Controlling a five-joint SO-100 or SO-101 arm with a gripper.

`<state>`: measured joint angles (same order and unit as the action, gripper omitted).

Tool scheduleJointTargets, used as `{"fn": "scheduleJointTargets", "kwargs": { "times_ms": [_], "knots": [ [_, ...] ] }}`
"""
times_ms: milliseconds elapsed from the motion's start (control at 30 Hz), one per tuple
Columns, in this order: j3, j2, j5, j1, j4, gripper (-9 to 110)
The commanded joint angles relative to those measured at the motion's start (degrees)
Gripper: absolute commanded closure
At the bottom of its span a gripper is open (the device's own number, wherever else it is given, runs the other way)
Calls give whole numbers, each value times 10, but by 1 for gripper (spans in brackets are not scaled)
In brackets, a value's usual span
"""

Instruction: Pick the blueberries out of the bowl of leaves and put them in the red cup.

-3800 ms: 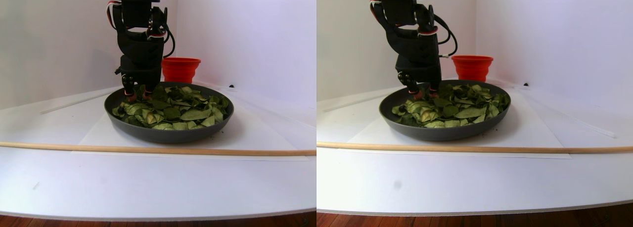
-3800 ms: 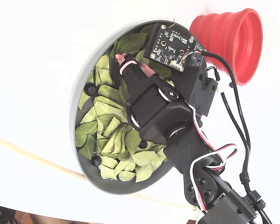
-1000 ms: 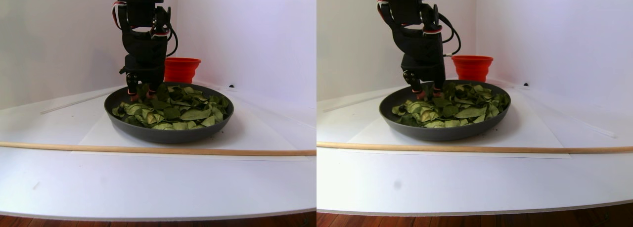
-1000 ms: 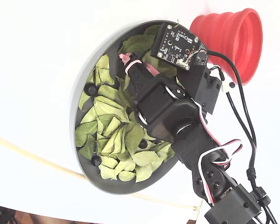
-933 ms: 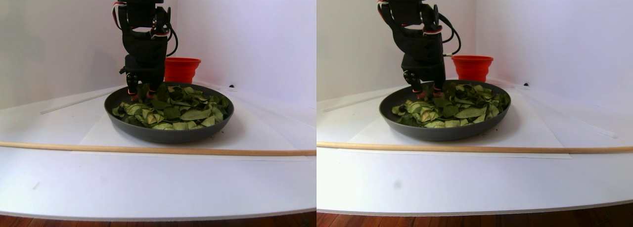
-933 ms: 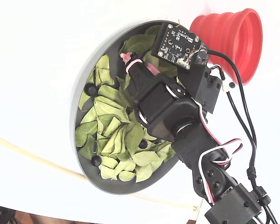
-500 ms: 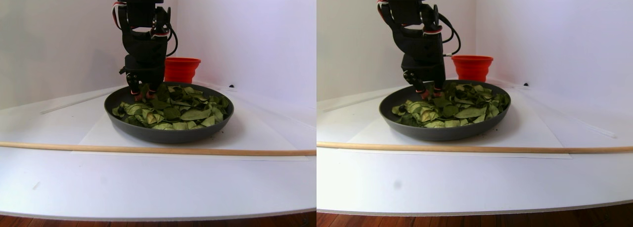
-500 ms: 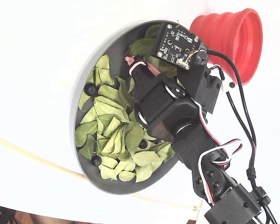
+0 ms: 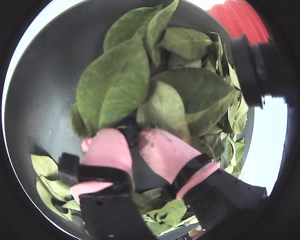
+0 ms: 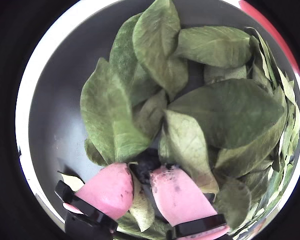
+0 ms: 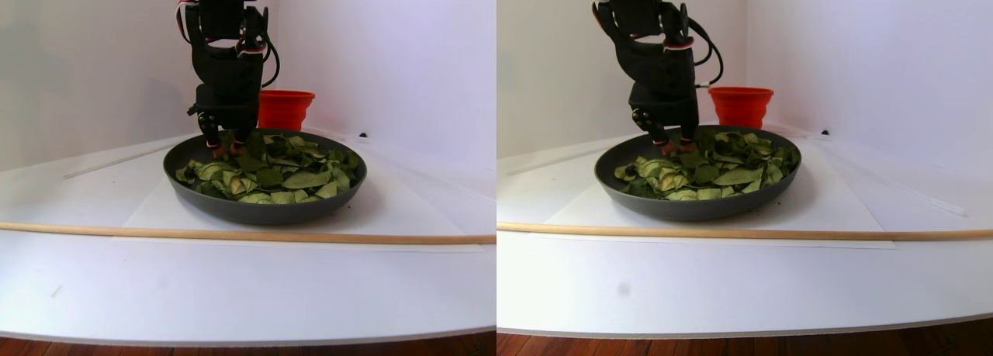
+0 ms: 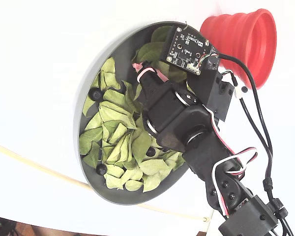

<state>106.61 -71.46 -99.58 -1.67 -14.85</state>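
Note:
My gripper (image 10: 142,171) has its pink-padded fingers closed on one dark blueberry (image 10: 146,162) among the leaves (image 10: 230,115) near the bowl's (image 10: 55,110) rim. A wrist view shows the same grip, gripper (image 9: 134,136) over leaves (image 9: 115,80) and bare bowl (image 9: 40,100). In the fixed view the gripper (image 12: 147,71) is over the bowl's (image 12: 117,194) end nearest the red cup (image 12: 246,39). Loose blueberries (image 12: 96,93) lie among the leaves (image 12: 113,113). The stereo pair shows the gripper (image 11: 223,148) just above the leaves (image 11: 302,179), with the red cup (image 11: 285,108) behind the bowl (image 11: 264,209).
A long wooden stick (image 11: 233,233) lies across the table in front of the bowl, also seen in the fixed view as the stick (image 12: 29,162). White walls stand close behind the cup. The arm's cables (image 12: 250,123) hang beside the cup.
The gripper has stayed at the same height and shifted a little toward the cup's end of the bowl. Bowl and cup have not moved.

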Motion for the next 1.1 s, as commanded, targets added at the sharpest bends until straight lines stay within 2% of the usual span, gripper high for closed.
{"fn": "scheduleJointTargets", "kwargs": {
  "times_ms": [0,267,300,367,467,800,967,1067],
  "knots": [
    [2,-88,7,-7,4,96],
    [46,-193,-1,4,52,95],
    [46,-165,-9,7,29,85],
    [44,-142,-14,7,14,84],
    [20,-54,-15,3,-21,85],
    [-39,19,16,1,-48,88],
    [-24,15,12,1,-47,93],
    [-11,-43,11,-4,-20,95]
  ]
}}
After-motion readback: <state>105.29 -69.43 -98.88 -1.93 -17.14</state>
